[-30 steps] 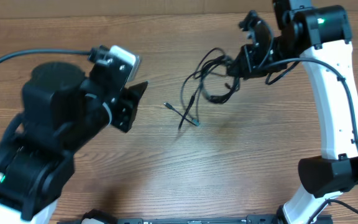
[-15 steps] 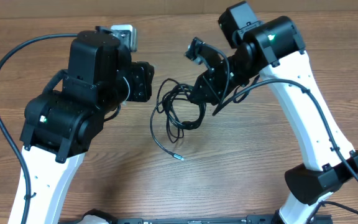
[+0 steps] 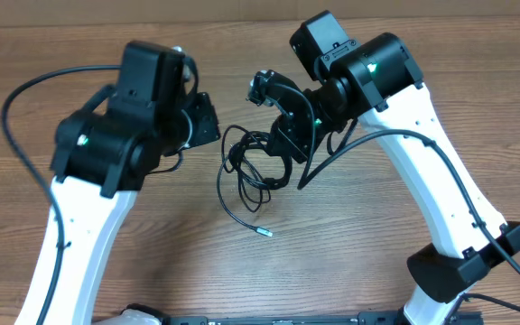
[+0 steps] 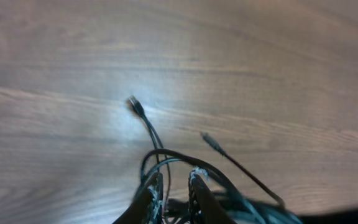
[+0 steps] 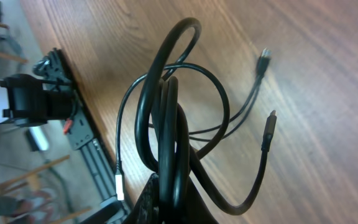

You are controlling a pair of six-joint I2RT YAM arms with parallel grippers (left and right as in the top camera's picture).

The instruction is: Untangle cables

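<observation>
Between the left gripper [image 4: 175, 180] and the right gripper [image 3: 285, 144] we find no clear way through. The cables [image 3: 246, 167] fill that gap with loops, and the right jaws are closed on strands while the left jaws are still partly open. One loose strand trails toward the near edge and ends in a plug [image 3: 262, 232]. Past that plug the table [image 3: 332, 262] lies bare between the two arm bases, so we could bring a gripper in from the near side. The far strip behind the grippers is bare too. The left arm's thick cable [image 3: 12, 126] arcs over the left side, and the right arm's wiring [image 3: 395, 135] hangs beneath its forearm.
</observation>
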